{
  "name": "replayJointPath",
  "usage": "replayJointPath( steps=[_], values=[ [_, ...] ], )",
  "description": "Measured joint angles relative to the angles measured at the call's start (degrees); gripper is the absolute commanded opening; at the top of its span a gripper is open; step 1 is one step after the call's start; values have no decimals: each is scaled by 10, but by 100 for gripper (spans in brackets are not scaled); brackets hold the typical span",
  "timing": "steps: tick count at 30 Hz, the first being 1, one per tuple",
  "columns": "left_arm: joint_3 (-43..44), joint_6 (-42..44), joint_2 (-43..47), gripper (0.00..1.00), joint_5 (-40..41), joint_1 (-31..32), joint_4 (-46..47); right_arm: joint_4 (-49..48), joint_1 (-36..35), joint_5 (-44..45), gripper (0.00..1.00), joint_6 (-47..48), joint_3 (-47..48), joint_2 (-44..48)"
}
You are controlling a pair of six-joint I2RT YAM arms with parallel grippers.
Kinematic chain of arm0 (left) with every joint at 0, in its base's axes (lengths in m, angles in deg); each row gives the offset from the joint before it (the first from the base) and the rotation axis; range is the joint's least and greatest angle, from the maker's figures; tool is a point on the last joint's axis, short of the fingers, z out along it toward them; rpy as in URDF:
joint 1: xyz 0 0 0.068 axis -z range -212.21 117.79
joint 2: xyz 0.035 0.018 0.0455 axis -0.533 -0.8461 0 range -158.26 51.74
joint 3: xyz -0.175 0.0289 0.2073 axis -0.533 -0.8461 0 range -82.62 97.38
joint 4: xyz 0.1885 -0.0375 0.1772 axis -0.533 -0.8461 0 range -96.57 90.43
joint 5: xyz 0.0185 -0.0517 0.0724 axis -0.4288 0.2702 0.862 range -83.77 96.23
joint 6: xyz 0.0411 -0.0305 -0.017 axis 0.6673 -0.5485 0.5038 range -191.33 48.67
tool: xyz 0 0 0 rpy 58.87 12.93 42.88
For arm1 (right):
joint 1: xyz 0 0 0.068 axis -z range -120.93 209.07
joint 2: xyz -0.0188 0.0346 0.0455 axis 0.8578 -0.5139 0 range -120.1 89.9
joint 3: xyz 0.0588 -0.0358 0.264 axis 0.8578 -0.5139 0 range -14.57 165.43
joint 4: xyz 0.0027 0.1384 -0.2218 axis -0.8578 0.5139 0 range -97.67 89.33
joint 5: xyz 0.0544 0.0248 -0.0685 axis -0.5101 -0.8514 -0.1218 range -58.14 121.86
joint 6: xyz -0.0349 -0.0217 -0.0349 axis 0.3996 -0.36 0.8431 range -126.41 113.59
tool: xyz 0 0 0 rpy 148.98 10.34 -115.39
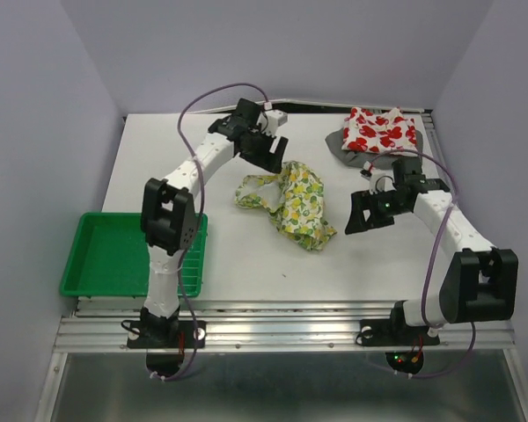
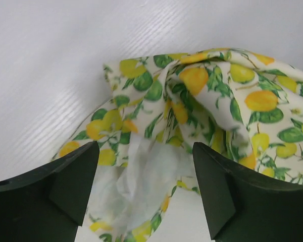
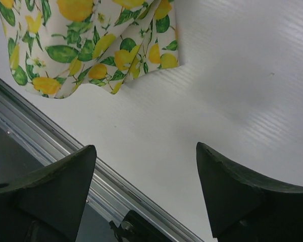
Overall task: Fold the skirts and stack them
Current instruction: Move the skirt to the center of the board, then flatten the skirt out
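The left gripper (image 1: 269,146) stands wide open and holds nothing. Its wrist view shows the crumpled lemon skirt (image 2: 202,101) lying in the gap between the spread fingers (image 2: 55,181), but I cannot tell whether they touch the cloth. The right gripper (image 1: 363,214) is also spread wide and empty, over bare table (image 3: 232,91) just beside the skirt's hem (image 3: 86,45). The lemon skirt sits bunched mid-table (image 1: 292,202). At the far right corner lies the red-print skirt (image 1: 383,132), resting on the grey skirt (image 1: 339,143). A green tray (image 1: 70,283) sits at the near left.
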Motion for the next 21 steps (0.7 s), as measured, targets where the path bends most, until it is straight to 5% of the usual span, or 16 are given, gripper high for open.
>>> replayJointPath(
  steps=[11, 16, 21],
  values=[
    [-336, 120, 398, 87, 0, -6, 84, -7, -28, 4, 88, 29, -39, -5],
    [-569, 200, 523, 87, 71, 130, 167, -14, -29, 19, 86, 30, -39, -8],
    [-685, 246, 511, 85, 167, 246, 229, -19, -29, 44, 84, 30, -39, -19]
  ],
)
